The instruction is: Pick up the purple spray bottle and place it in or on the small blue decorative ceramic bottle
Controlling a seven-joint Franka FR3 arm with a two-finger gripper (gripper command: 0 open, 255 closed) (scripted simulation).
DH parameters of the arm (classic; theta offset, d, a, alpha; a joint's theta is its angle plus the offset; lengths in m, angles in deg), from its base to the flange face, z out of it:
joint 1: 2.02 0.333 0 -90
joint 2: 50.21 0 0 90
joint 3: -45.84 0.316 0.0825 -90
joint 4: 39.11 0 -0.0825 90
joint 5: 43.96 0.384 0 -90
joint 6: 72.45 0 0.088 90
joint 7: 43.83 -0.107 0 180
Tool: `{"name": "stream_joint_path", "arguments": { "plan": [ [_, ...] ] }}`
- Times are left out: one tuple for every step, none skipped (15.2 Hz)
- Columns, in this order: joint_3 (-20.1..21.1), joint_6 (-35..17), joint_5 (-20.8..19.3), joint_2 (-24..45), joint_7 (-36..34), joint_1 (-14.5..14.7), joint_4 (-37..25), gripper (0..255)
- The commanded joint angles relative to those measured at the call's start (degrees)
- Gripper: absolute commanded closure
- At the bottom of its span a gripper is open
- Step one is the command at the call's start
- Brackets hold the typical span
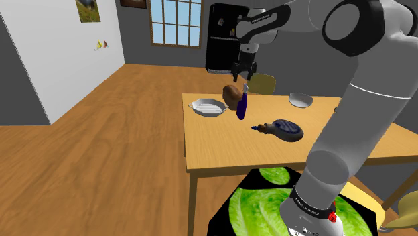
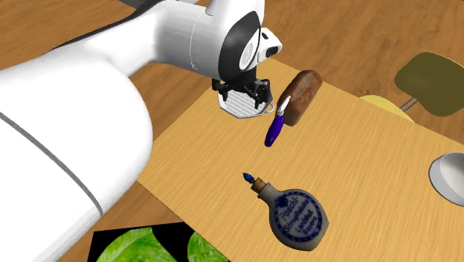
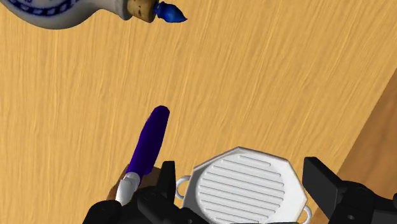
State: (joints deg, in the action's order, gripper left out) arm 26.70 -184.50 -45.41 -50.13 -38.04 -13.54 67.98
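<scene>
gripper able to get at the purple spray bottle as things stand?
Probably yes. The gripper hangs open, and the purple spray bottle sits just beside it, outside the fingers, with nothing over it. The brown loaf by its white cap may crowd a grasp there; the purple body looks free.

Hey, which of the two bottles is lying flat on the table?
The round grey flask with blue print and a blue stopper. The slim purple spray bottle stands tilted instead, its white top by the brown lump.

Jaws apart over a white ribbed dish, purple spray bottle beside one, ceramic bottle beyond
</scene>
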Motion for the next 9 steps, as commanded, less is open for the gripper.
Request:
{"name": "stream_joint_path", "arguments": {
  "plan": [
    [-1.16,0.14,1.78,3.87,0.99,-1.17,-3.33,0],
    [-1.67,0.25,2.73,5.85,1.52,-1.85,-5.06,0],
    [-2.14,0.42,3.71,7.85,2.03,-2.59,-6.86,0],
    [-2.56,0.65,4.71,9.87,2.52,-3.37,-8.71,0],
    [-2.93,0.94,5.71,11.91,2.99,-4.22,-10.62,0],
    [-3.27,1.29,6.73,13.97,3.43,-5.10,-12.61,0],
    [-3.54,1.70,7.74,16.05,3.83,-6.06,-14.66,0],
    [-3.78,2.17,8.74,18.14,4.20,-7.06,-16.80,0],
    [-3.97,2.70,9.73,20.26,4.52,-8.10,-19.01,0]
  ]
}}
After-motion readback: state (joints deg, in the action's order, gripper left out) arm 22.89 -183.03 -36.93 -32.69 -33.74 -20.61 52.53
